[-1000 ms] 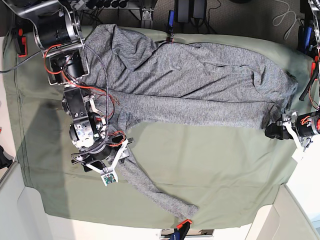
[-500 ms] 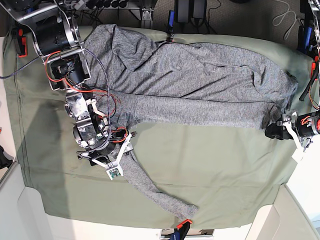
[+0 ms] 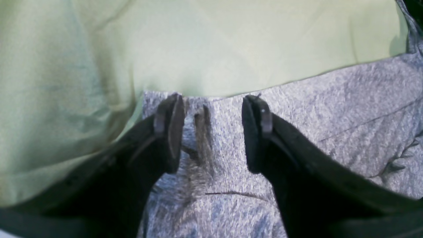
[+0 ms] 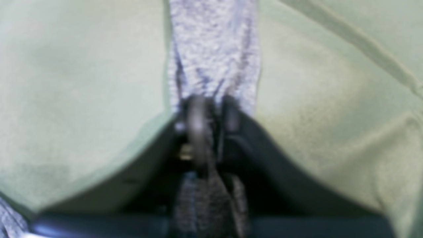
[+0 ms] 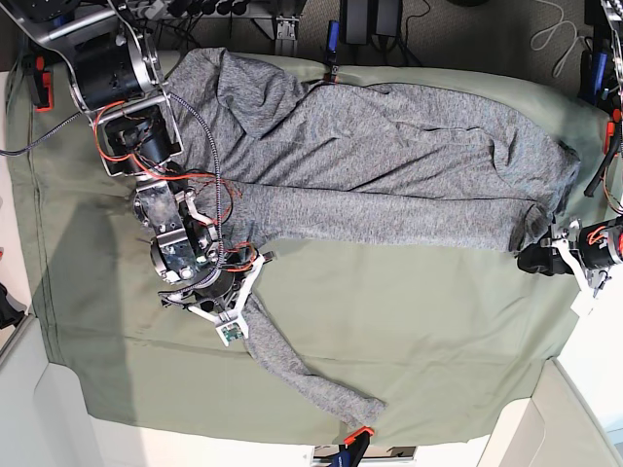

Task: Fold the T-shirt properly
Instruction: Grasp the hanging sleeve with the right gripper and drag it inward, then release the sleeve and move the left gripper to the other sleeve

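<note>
The grey T-shirt [image 5: 389, 156] lies spread across the olive-green cloth, with one long sleeve [image 5: 311, 375] trailing toward the front edge. My right gripper [image 5: 251, 297] is on the left of the base view. In the right wrist view it [image 4: 211, 110] is shut on the sleeve [image 4: 213, 49], which runs away from the fingers in a narrow strip. My left gripper [image 5: 535, 256] is at the shirt's right end. In the left wrist view it [image 3: 213, 132] is open over the shirt's edge [image 3: 330, 109], with a small raised fold between the fingers [image 3: 170, 132].
The olive-green cloth [image 5: 419, 321] covers the table and shows in both wrist views [image 3: 231, 43] [image 4: 82, 82]. A blue clamp [image 5: 333, 39] holds its back edge and an orange-and-blue clamp [image 5: 355, 438] its front edge. White table borders lie to the left and right.
My right gripper has moved right and slightly toward the shirt's body, coming down and closing on the sleeve. The left arm has stayed in place.
</note>
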Available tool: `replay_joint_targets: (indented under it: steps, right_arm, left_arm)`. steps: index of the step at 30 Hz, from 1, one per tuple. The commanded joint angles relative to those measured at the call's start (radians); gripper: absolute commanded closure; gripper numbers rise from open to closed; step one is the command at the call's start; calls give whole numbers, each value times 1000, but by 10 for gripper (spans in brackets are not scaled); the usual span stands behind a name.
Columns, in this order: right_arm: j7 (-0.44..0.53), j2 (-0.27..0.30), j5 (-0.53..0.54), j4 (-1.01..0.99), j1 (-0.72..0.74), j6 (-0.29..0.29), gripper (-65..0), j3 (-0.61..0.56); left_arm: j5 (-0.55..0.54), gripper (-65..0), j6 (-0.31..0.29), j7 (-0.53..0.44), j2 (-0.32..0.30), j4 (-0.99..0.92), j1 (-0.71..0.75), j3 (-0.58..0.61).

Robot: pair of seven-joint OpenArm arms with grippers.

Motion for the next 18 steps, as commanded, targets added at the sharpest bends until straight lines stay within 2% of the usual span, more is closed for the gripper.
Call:
replay_joint_targets:
  steps: [1, 4, 9, 11, 14, 18]
  right_arm:
    - [-13, -4, -10, 5, 23, -9, 0, 2]
    - [-32, -43, -10, 9, 23, -7, 0, 2]
    - [-146, -127, -10, 55, 19, 24, 0, 2]
    - [-155, -157, -7, 106, 0, 37, 0, 2]
    - [-157, -166, 81, 203, -37, 70, 0, -18]
    - [-202, -166, 108, 335, -104, 107, 0, -69]
  left_arm:
    - [-16, -314, -6, -18, -26, 12, -24, -10]
    - [-16, -314, -6, -18, -26, 12, -24, -10]
    - [-16, -314, -6, -18, -26, 12, -24, -10]
    - [-16, -314, -6, -18, -26, 12, -27, -10]
    - [-15, -314, -6, -12, -29, 12, -39, -10]
    - [-18, -314, -6, -10, -47, 12, -65, -23]
